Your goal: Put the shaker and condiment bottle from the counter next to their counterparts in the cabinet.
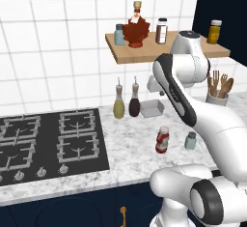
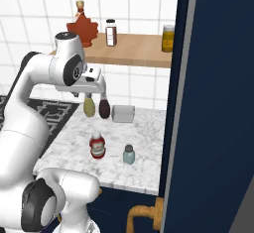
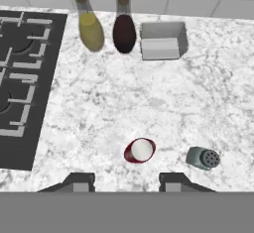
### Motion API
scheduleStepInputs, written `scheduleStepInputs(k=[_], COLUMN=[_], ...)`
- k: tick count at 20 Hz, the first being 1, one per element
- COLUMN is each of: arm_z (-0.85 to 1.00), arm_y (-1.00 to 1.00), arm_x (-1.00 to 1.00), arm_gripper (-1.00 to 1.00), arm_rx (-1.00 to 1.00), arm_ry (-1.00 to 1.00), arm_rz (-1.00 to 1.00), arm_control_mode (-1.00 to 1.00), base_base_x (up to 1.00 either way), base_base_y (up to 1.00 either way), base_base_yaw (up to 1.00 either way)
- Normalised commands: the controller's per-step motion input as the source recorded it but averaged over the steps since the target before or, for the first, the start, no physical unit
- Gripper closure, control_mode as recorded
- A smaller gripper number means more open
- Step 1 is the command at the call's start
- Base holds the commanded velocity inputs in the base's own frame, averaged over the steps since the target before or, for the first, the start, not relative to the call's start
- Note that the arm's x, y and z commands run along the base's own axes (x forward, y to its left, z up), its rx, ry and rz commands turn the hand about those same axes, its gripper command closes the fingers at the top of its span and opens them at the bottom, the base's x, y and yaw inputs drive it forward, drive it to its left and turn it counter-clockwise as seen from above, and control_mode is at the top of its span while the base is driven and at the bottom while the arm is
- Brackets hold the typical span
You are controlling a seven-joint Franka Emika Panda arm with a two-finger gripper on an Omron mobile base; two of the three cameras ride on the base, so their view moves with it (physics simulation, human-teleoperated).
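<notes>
Hand view looks straight down at the desk (image 3: 149, 103): the end effector (image 3: 127, 180) hangs high, open and grasping nothing. One condiment bottle (image 3: 139, 150) stands upright just above the fingertips, long axis vertical, white cap toward the camera. One shaker (image 3: 203, 158) stands at 3 o'clock of it, near. Two cruets (image 3: 91, 26) stand at 12 o'clock. On the cabinet (image 1: 144, 53) wait one shaker twin (image 1: 119, 35) and one leaf-shaped bottle (image 1: 136, 30).

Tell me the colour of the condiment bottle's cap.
White, on the red condiment bottle standing on the counter; the hand view, looking down on it, shows it best.
</notes>
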Motion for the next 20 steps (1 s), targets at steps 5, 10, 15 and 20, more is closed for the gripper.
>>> scheduleStepInputs(k=[5,10,15,20], arm_z=[0.0,-0.08,-0.22,-0.31], arm_y=[-0.03,0.0,0.27,0.44], arm_x=[-0.33,-0.89,-0.67,-0.34], arm_gripper=[-1.0,-1.0,-1.0,-1.0], arm_rx=[0.06,0.05,-0.01,-0.01], arm_ry=[-0.16,-0.33,-0.21,-0.16], arm_rz=[0.0,-0.12,-0.32,-0.51], arm_control_mode=[-1.0,-1.0,-1.0,-1.0], base_base_x=[0.0,0.0,0.0,0.0], base_base_y=[0.0,0.0,0.0,0.0], base_base_yaw=[0.0,0.0,0.0,0.0])
